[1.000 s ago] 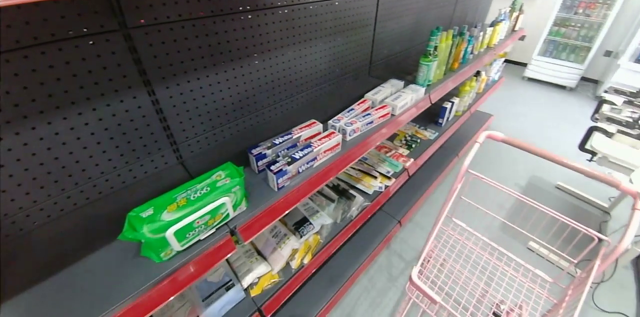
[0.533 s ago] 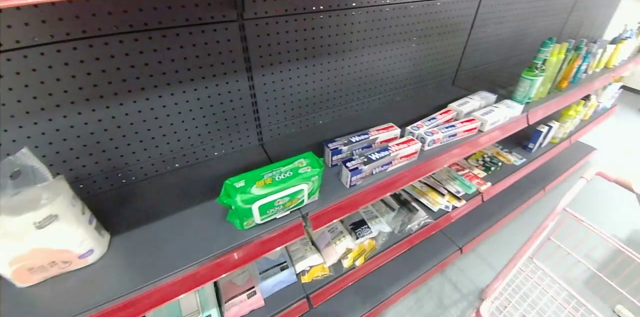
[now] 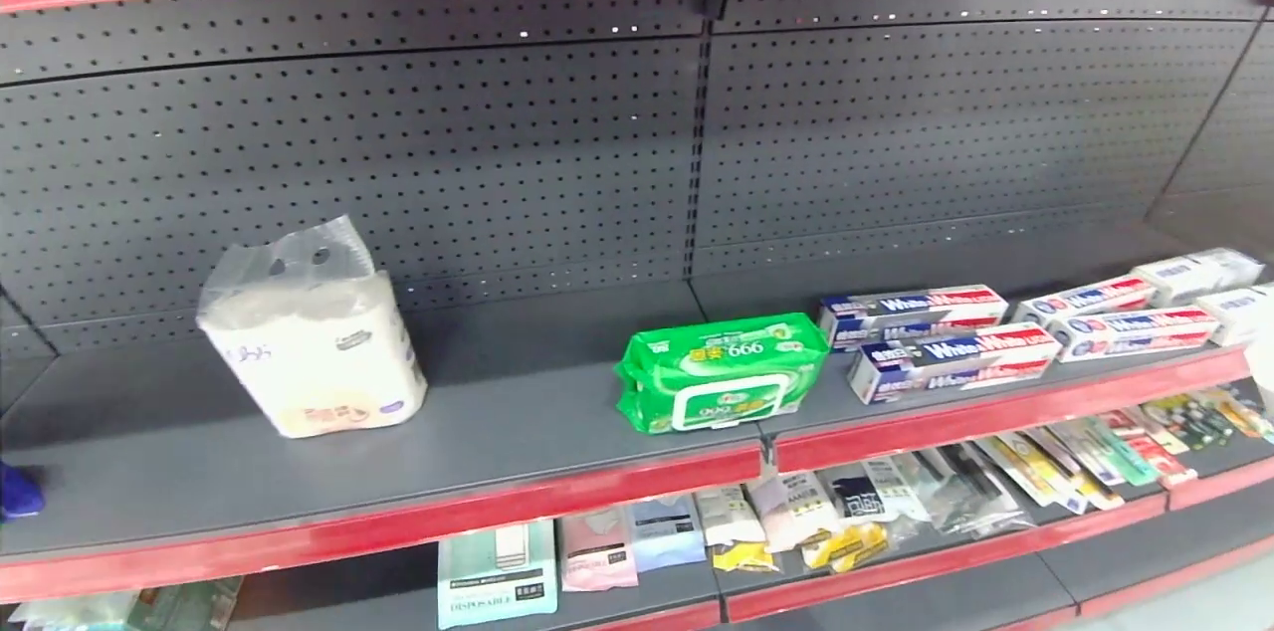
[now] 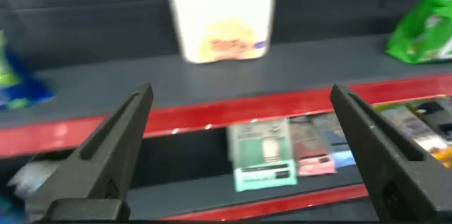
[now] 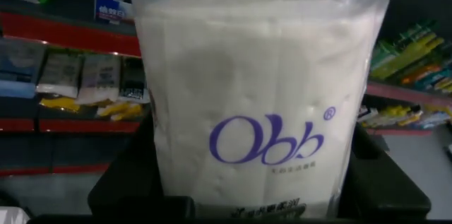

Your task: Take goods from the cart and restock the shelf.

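While the right gripper [image 5: 258,181] pinches a white paper pack [image 5: 258,75], the left gripper [image 4: 240,93] hangs spread before the shelf [image 3: 478,412], facing a second pack [image 3: 314,342] standing there.

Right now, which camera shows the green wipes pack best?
Head view: the green wipes pack lies whole on the shelf. Left wrist view catches one corner; right wrist view, perhaps a green scrap past the gripped tissue pack.

matt grey shelf [image 3: 518,412] with glossy red lip; tissue pack [image 5: 261,90] in shiny clear plastic film.
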Controlling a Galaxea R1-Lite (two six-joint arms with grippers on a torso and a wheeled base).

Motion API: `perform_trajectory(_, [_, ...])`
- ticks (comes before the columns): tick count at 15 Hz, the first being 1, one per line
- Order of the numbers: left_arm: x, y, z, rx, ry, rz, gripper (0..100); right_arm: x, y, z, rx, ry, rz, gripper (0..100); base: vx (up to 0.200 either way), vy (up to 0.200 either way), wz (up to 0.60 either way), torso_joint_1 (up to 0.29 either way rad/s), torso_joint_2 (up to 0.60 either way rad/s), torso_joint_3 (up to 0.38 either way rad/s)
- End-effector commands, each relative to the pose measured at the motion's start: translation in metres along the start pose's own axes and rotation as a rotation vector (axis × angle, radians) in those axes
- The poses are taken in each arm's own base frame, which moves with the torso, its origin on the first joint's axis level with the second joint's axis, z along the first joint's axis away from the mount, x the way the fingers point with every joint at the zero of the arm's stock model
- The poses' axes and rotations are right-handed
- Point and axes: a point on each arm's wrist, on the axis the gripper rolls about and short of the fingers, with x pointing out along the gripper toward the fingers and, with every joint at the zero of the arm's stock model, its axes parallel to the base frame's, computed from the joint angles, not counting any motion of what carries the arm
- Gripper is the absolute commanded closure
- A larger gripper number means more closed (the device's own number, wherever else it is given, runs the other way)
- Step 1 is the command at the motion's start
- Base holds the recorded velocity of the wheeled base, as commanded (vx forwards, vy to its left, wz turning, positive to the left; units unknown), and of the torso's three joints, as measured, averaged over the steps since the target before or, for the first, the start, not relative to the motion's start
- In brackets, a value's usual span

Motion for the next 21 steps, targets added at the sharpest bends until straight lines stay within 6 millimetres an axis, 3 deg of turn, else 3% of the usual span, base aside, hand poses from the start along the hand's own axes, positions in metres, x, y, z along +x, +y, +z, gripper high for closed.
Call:
perform_trajectory(1, [0.000,0.000,0.000,0.000,0.000,0.001,0,0.002,0.001,0.000,-0.003,0.007,0.005,100,0.000,0.000,0.60,0.002,0.00,0.002])
perform_trajectory(5, [0.000,0.000,0.000,0.000,0.000,0.001,0,0.002,0.002,-0.003,-0.004,0.012,0.007,100,0.000,0.000,0.60,0.004,0.00,0.000])
perform_trajectory(21, [0.000,0.000,0.000,0.000,0.000,0.004,0,-0.007,0.008,-0.019,0.013,-0.006,-0.002,100,0.000,0.000,0.00,0.000,0.00,0.000])
